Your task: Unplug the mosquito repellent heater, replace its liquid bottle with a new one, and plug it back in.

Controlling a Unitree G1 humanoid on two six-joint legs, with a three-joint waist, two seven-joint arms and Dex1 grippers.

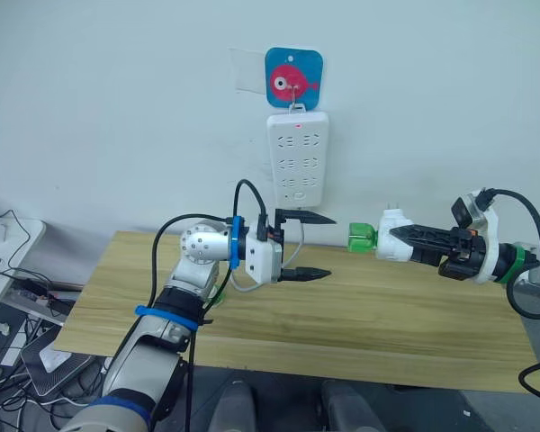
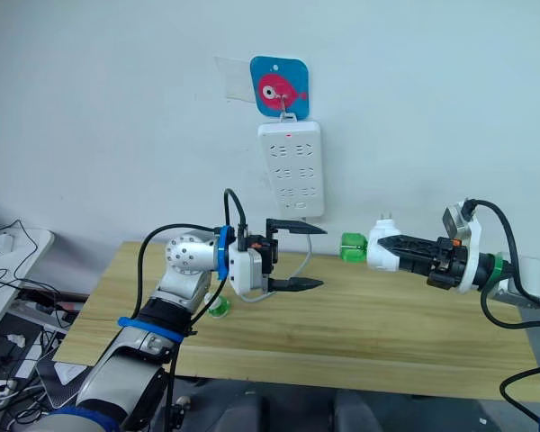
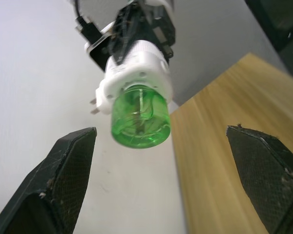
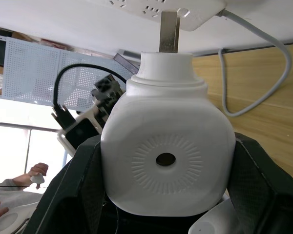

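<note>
The right arm reaches in from the right side, held level above the wooden table [image 1: 360,315], and its end effector [image 1: 398,236] is clamped on the mosquito repellent heater [image 1: 394,226]. The heater is in the air, turned on its side, clear of the white power strip [image 1: 298,158] that hangs on the wall under a blue fish hook [image 1: 293,79]. In the right wrist view the black fingers [image 4: 263,190] press the heater's two flanks, and its face shows a round vent hole ringed by fine ribs, with a metal plug prong standing up from its neck.

The liquid bottle [image 1: 362,238] is seated in the heater and sticks out sideways toward the left arm. It is translucent green, squat and uncapped; in the left wrist view its round bottom [image 3: 139,117] faces the camera, and a thin wick can be made out inside through the plastic.

The left arm is bent at the elbow, forearm raised over the table, wrist pointing toward the right arm. Its end effector [image 1: 306,245] is spread wide, one finger above the other, and holds nothing. It sits near the bottle without touching it.

Something small and green [image 1: 219,293] sits on the table behind the left forearm, mostly hidden.
</note>
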